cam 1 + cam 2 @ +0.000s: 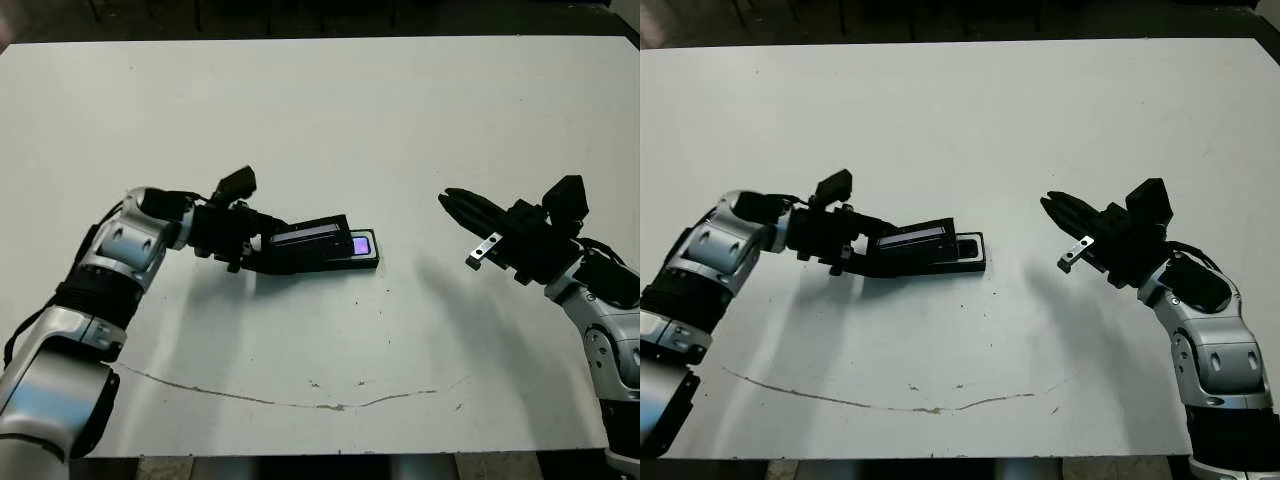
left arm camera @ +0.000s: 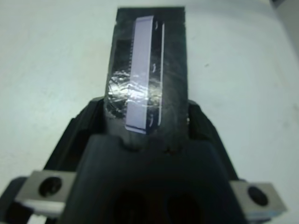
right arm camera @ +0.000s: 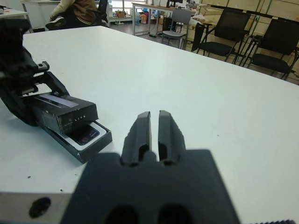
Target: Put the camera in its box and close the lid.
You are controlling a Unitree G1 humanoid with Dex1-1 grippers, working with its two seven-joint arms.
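The surface [image 1: 330,110] reads as a smooth, matt white laminate, marked near the front edge by a thin brownish scuff line [image 1: 290,402]. On the lid [image 2: 148,74] there's glossy black plastic, its sheen crinkled like clear film wrap, with a pale grey-blue strip [image 2: 140,70] that looks satin-smooth. The box [image 3: 86,147] shows matt black outer walls, and the camera [image 1: 362,245] has a glassy, dark screen with a purple reflection. The left end effector [image 1: 262,243] is dull black plastic; the arm behind it gleams in polished silver-grey shells. The right end effector [image 3: 154,130] looks the same matt black, smooth-moulded, with a brushed metal bracket [image 1: 484,250] catching light.
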